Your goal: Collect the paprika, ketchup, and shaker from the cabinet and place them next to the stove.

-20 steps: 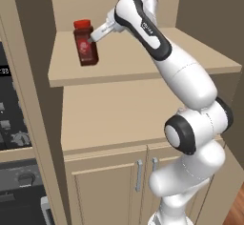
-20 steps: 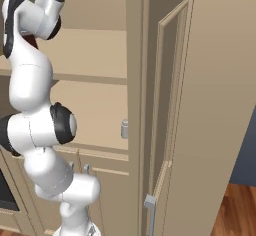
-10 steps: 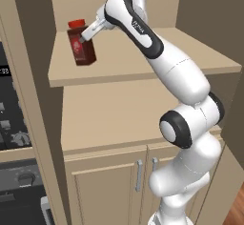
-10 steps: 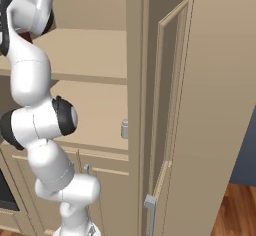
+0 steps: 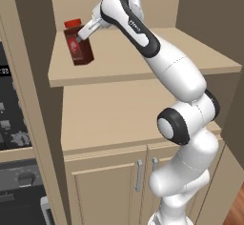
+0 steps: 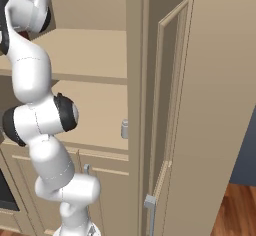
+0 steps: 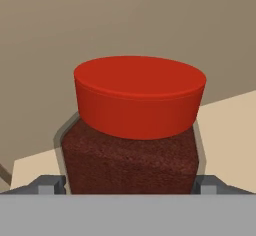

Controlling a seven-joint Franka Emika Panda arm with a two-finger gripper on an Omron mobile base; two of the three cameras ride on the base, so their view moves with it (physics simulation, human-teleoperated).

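Shelf [image 5: 143, 71]: pincer [image 5: 82, 34] straddling paprika [image 5: 79, 48].

L base cam sits behind-left of the arm, facing fwd/down at the cabinet [image 5: 109, 124] shelves. R base cam sits behind-right, same cabinet, more side-on. Hand cam sits v. close to the paprika [image 7: 135, 130], looking along the tool at its cap.

The claw [image 5: 82, 34] meets the tilted paprika [image 5: 78, 49] on the cabinet [image 5: 143, 71] shelf.
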